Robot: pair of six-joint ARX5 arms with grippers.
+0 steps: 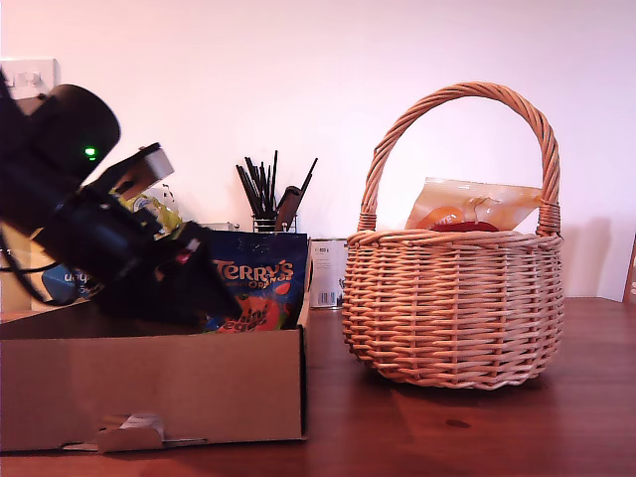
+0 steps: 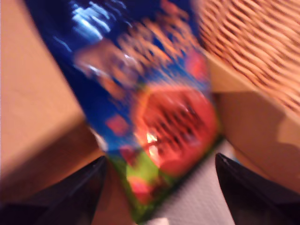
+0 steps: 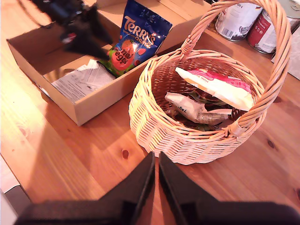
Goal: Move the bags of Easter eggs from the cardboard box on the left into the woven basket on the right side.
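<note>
Wide-open, my first gripper straddles the leaning Terry's bag; closing late could topple it toward twelve o'clock; my second gripper, empty, is nearly closed

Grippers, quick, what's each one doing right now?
My first gripper: open, jaws either side of the Terry's bag, not clamped.
My second gripper: shut, empty, near the woven basket.

My first gripper is showing two black, wedge-shaped fingers. In the exterior view, its arm is appearing as rounded black housings, with a green indicator lamp glowing and a grey block on top. My second gripper is presenting matte black tapered fingers.
</note>
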